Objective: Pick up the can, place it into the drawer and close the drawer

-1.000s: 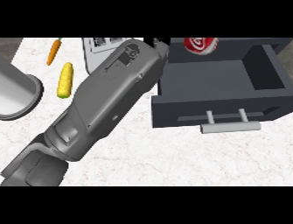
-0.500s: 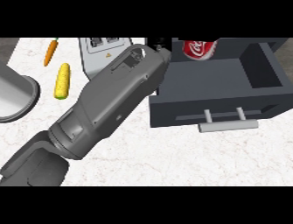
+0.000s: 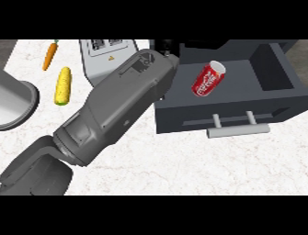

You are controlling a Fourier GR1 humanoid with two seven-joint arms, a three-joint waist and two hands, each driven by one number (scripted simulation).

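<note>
A red can (image 3: 208,79) is tilted, dropping into the open dark grey drawer (image 3: 183,114), near its left half, with nothing touching it. My left forearm (image 3: 122,101) runs from the lower left up to the drawer's back left corner. Only a bit of the black left hand (image 3: 164,46) shows past the wrist, above the can at the picture's top edge, and apart from it. The picture's top edge cuts off most of the hand. The drawer's light grey handle (image 3: 237,131) sticks out from its front panel. My right hand is out of view.
A tall grey cylinder (image 3: 0,98) stands at the left edge. A yellow corn cob (image 3: 62,85) and an orange carrot (image 3: 49,54) lie on the marble counter left of my arm. A white flat item (image 3: 105,53) sits behind the forearm.
The can has come away from the hand at the drawer's back and now is nearer the drawer's front. The forearm has shifted only slightly; the drawer has not moved.
</note>
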